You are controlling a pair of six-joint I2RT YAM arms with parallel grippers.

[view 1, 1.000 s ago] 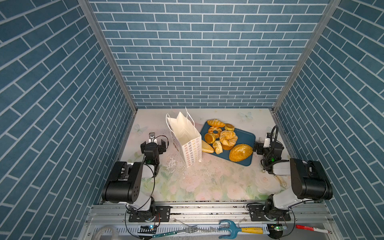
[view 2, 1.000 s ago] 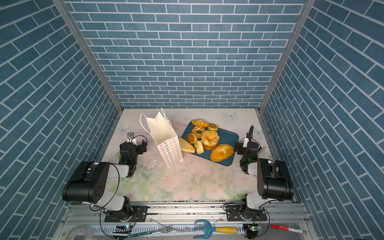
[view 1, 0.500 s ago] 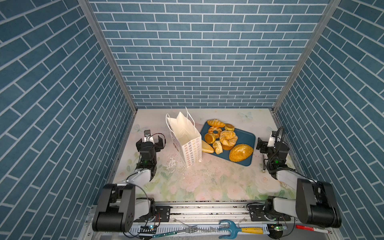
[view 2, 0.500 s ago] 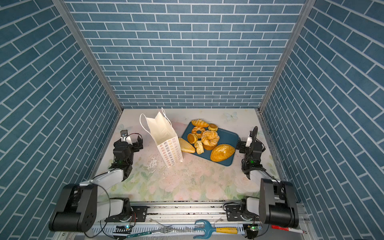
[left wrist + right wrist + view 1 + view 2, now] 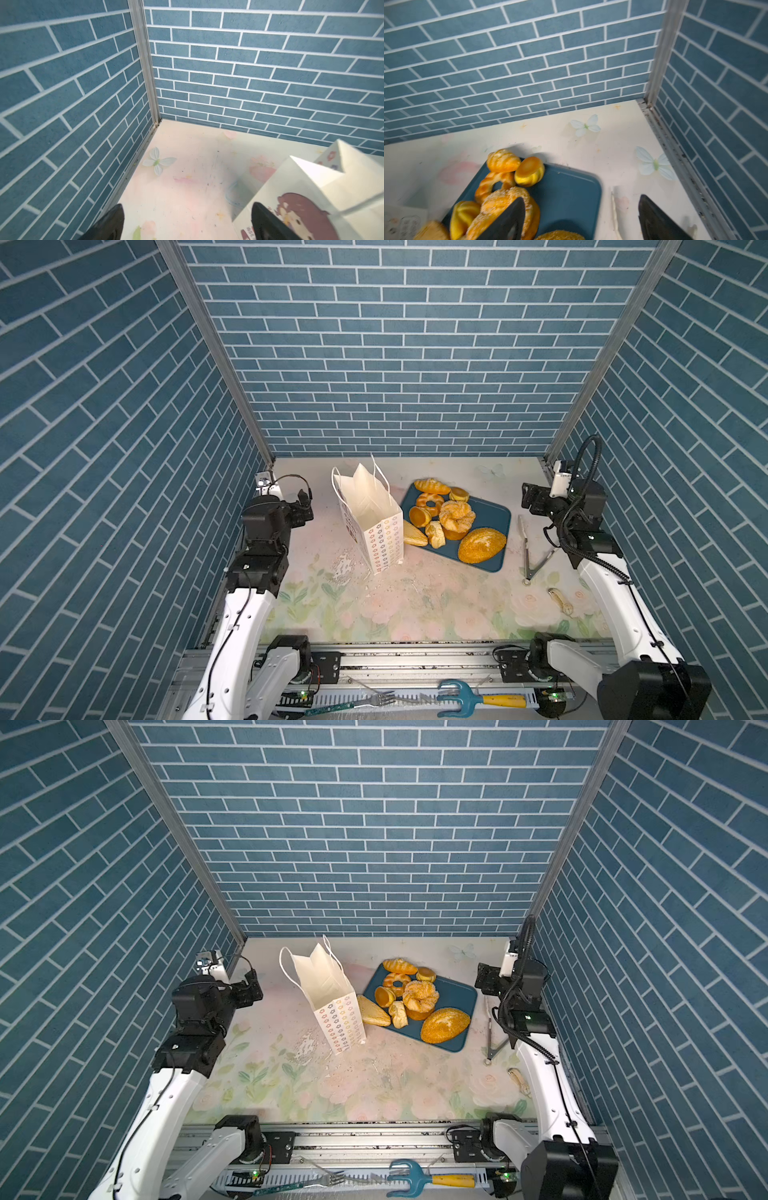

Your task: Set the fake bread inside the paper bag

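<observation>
L arm (image 5: pixel 243 614), R arm (image 5: pixel 611 597): white links, blk joints.

No legible text, number or brand in any view. Paper bag (image 5: pixel 301 187), just beside one finger (image 5: pixel 268 224) of left gripper (image 5: pixel 190 223): cartoon face (image 5: pixel 299 209) print, small marks too blurred to read

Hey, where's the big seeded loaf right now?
In both top views the seeded loaf lies at the blue tray's near right corner, right of the paper bag, close to the sugared wreath.
</observation>
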